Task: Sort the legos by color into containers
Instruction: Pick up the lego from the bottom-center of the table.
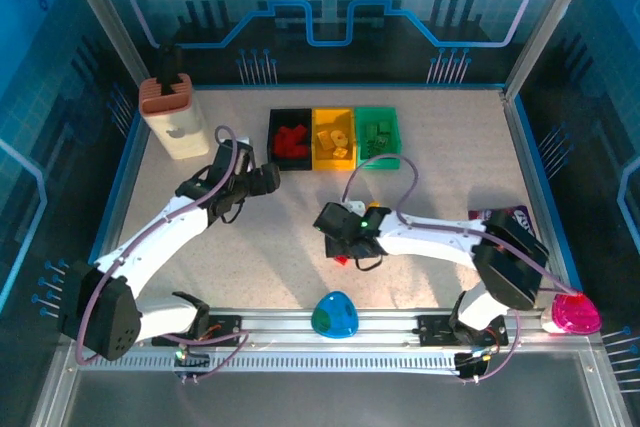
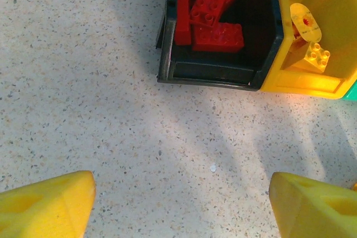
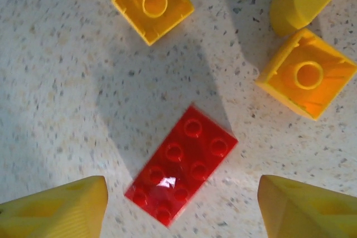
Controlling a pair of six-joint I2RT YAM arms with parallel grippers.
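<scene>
**Right gripper open over red lego; left gripper open by black bin**

Right gripper (image 3: 181,207) is spread wide and holds nothing. The red lego (image 3: 181,163) lies flat mid-bench, studs up, between its fingers, with bare bench (image 3: 67,110) along both long edges. Two yellow legos (image 3: 149,3) sit hollow side up close by, not touching it. Left gripper (image 2: 178,204) is wide open and empty over bare bench, just near of the black bin (image 2: 212,76). The yellow bin (image 2: 312,85) touches the black bin's right side.
</scene>
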